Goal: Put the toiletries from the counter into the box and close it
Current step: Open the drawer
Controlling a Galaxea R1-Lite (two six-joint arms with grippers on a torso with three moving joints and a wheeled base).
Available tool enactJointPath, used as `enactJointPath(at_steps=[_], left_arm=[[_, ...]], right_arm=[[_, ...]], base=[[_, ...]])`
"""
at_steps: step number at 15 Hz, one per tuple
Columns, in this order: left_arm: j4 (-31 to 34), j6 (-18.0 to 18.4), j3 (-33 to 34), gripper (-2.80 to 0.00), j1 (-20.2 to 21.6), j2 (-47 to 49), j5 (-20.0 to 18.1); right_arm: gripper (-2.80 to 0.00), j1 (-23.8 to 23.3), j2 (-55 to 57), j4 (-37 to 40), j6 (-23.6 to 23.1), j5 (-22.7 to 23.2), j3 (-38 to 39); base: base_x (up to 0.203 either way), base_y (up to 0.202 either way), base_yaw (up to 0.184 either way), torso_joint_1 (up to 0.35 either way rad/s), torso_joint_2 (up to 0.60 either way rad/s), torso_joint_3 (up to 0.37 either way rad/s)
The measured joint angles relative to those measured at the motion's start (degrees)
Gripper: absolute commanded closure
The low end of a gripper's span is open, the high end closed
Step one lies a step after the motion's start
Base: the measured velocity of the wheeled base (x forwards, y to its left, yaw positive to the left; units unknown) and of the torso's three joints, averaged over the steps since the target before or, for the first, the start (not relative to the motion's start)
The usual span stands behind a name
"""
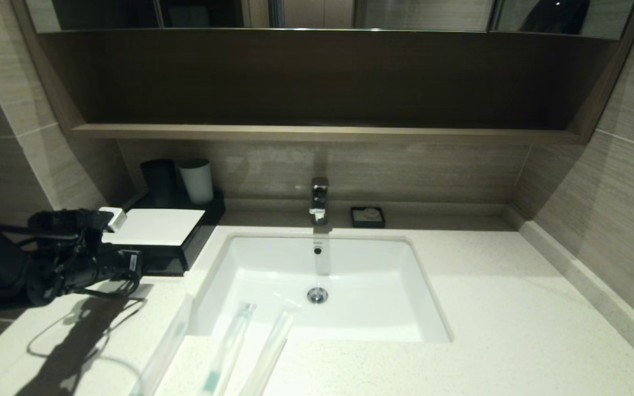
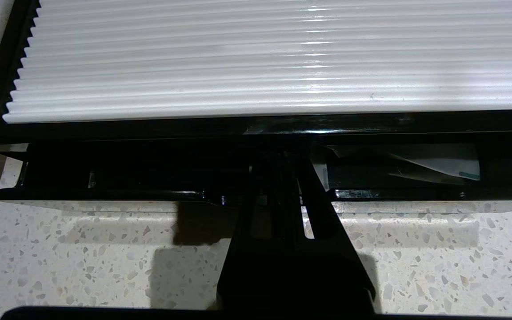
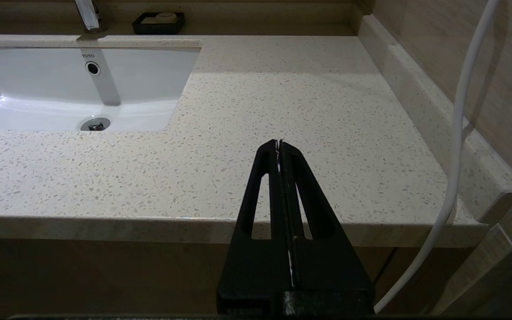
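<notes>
The box (image 1: 154, 226), black with a white top panel, stands at the back left of the counter (image 1: 515, 330). Its front drawer (image 2: 105, 194) is out a little. My left gripper (image 1: 135, 263) is shut, and its tips (image 2: 282, 158) reach into the drawer's gap at the notch. Something whitish with a teal mark (image 2: 434, 166) lies inside the drawer. Three slim packets lie near the counter's front edge: one on the left (image 1: 167, 338), one with teal marks (image 1: 231, 344) and one on the right (image 1: 273, 346). My right gripper (image 3: 279, 142) is shut and empty over the counter's front right edge.
A white sink (image 1: 273, 264) with a faucet (image 1: 319, 201) is set into the counter's middle. A small black soap dish (image 1: 367, 216) sits by the back wall. A dark cup (image 1: 158, 179) and a white cup (image 1: 196, 180) stand behind the box. A white cable (image 3: 456, 133) hangs by the right wall.
</notes>
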Motion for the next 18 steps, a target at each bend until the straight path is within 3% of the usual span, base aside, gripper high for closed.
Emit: enactJointPath(at_steps=[9, 18], left_arm=[[7.69, 3.00, -0.87, 0.00, 0.11, -1.23, 0.77], [11.69, 3.34, -1.33, 0.00, 0.26, -3.66, 0.80]], right_arm=[[0.00, 0.00, 0.00, -0.02, 0.04, 0.00, 0.00], [0.00, 0.00, 0.00, 0.00, 0.02, 0.00, 0.00]], base=[[0.000, 0.000, 0.000, 0.000, 0.00, 0.000], [0.000, 0.000, 0.000, 0.000, 0.00, 0.000]])
